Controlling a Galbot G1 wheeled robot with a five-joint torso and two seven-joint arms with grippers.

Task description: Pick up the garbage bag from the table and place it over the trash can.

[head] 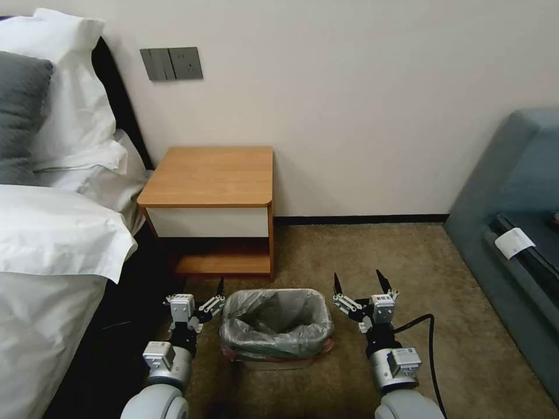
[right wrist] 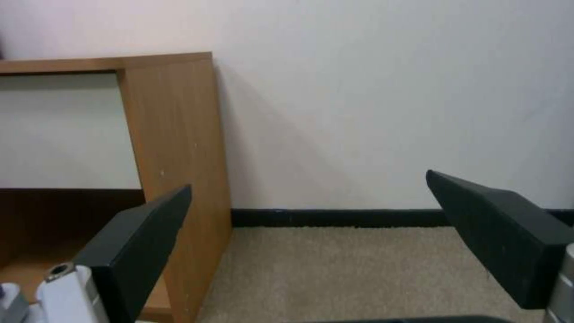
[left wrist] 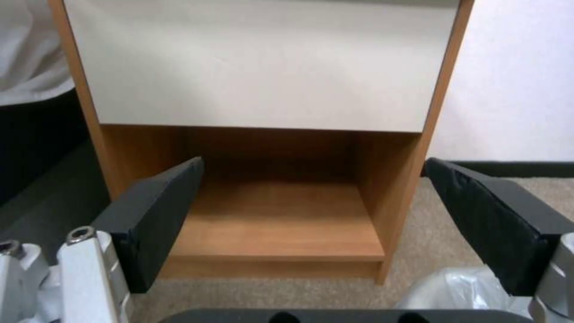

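The garbage bag is stretched over the trash can on the carpet, grey and crinkled, its pinkish-red band low on the sides. A corner of the bag appears in the left wrist view. Behind the can stands the table, its wooden top bare; its white drawer front and side panel face the wrist cameras. My left gripper hangs open just left of the can. On the can's right side my right gripper is open too. Neither holds anything.
A bed with white linen and pillows borders the left, close to my left arm. A blue-grey sofa lines the right. A black cable loops beside my right arm. Beige carpet lies open between table and sofa.
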